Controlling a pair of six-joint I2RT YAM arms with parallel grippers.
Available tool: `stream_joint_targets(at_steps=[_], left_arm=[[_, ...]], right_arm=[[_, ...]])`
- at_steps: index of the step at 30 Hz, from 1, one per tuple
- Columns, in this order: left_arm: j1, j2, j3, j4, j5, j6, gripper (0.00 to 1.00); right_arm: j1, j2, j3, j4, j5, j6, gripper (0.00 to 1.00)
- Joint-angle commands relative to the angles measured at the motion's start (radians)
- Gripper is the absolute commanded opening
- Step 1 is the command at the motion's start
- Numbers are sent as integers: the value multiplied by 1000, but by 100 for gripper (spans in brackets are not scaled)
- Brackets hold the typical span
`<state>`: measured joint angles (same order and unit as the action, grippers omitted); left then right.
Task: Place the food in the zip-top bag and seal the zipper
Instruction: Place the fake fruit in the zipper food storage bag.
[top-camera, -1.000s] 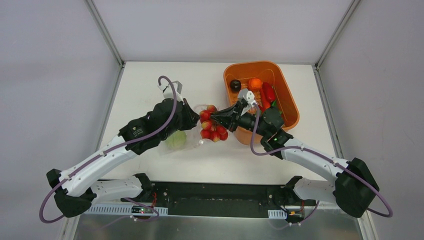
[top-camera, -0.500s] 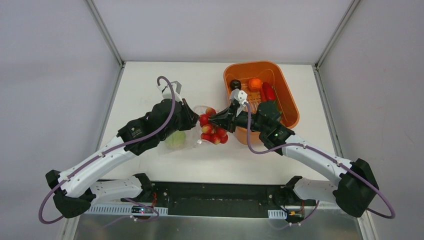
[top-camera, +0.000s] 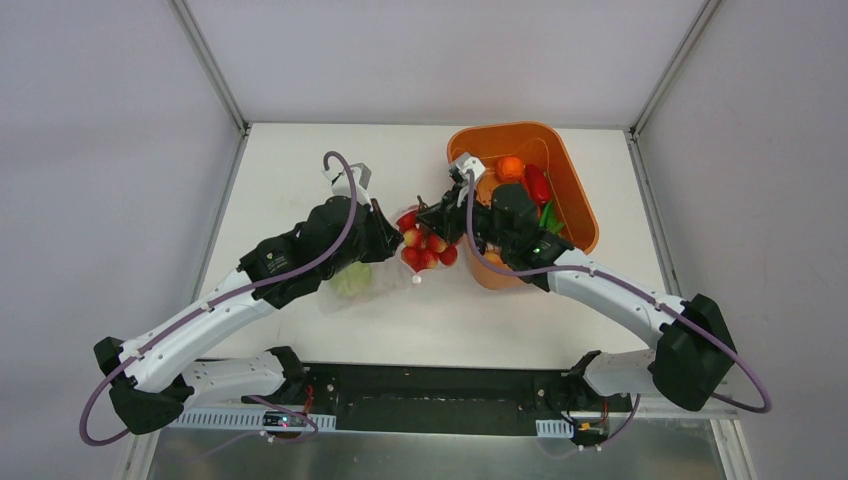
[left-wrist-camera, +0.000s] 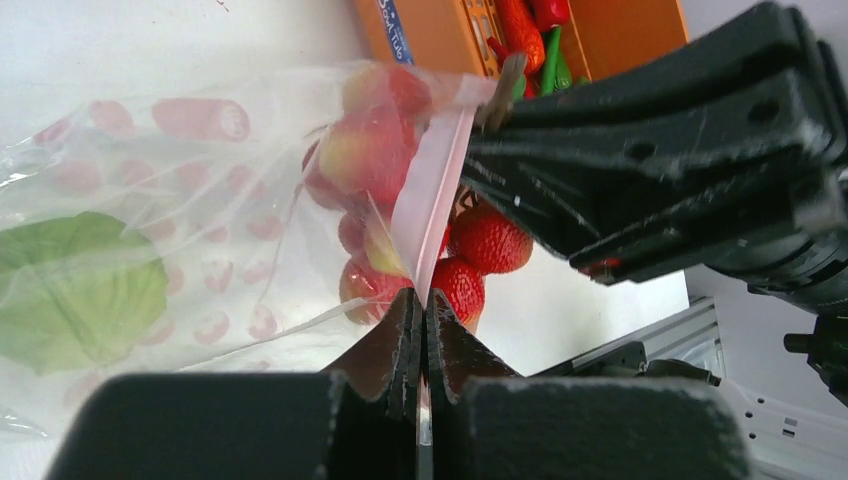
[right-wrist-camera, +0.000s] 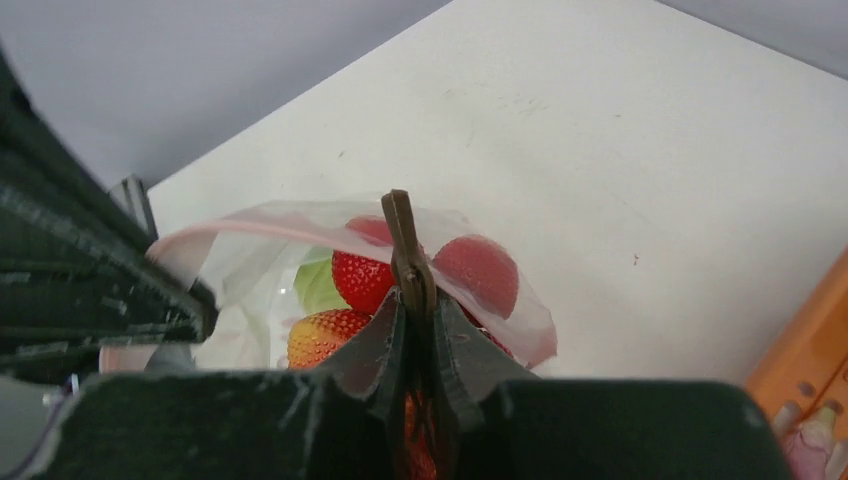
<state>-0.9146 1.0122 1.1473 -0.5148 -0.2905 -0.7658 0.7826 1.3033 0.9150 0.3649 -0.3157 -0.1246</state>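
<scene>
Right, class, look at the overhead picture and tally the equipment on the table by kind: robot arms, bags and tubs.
Robot arms: 2 (left arm, right arm)
zip-top bag: 1
orange tub: 1
Total: 4

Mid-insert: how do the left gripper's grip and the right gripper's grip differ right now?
The left gripper is shut on the thin pink zipper strip of the clear crinkly zip-top bag; the right gripper is shut on the brown stem of the red toy strawberry bunch. The left pinches flat film; the right pinches a thin stalk that sticks up past its fingers. Both are closed at the bag's mouth.
</scene>
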Motion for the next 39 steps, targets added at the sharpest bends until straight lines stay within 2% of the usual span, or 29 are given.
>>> stream_joint_targets(at_steps=[1, 6, 9, 11, 16, 18, 20, 23, 26, 27, 30, 33, 34, 36, 39], left_arm=[[8, -19, 38, 15, 25, 18, 0], [6, -3, 37, 27, 30, 4, 0], [6, 6, 35, 53, 35, -4, 0], [7, 10, 40, 56, 28, -5, 0], [5, 22, 47, 65, 26, -5, 0], [6, 25, 51, 72, 36, -5, 0], [7, 20, 48, 88, 43, -9, 0], [6, 10, 52, 107, 53, -12, 0], [5, -5, 63, 105, 71, -17, 0], [6, -16, 59, 111, 72, -20, 0], [7, -45, 46, 123, 61, -30, 0], [6, -75, 39, 128, 55, -36, 0], [6, -85, 34, 130, 55, -40, 0], [7, -102, 25, 143, 58, -44, 0], [7, -130, 18, 151, 48, -45, 0]], right_arm=[[2, 15, 110, 18, 251, 233, 0], [12, 9, 129, 19, 421, 476, 0], [20, -1, 131, 32, 436, 541, 0], [44, 8, 162, -20, 472, 531, 0], [105, 32, 218, -146, 690, 537, 0], [123, 29, 207, -119, 701, 519, 0], [150, 3, 122, 25, 715, 484, 0], [173, -29, -48, 357, 639, 428, 0], [175, -22, -50, 395, 573, 383, 0], [176, -19, -42, 401, 502, 354, 0], [177, -24, -35, 420, 524, 378, 0], [178, -35, -112, 633, 480, 340, 4], [178, -30, -113, 653, 450, 313, 6], [177, -10, -72, 579, 360, 247, 11], [176, 13, 42, 322, 195, 162, 26]])
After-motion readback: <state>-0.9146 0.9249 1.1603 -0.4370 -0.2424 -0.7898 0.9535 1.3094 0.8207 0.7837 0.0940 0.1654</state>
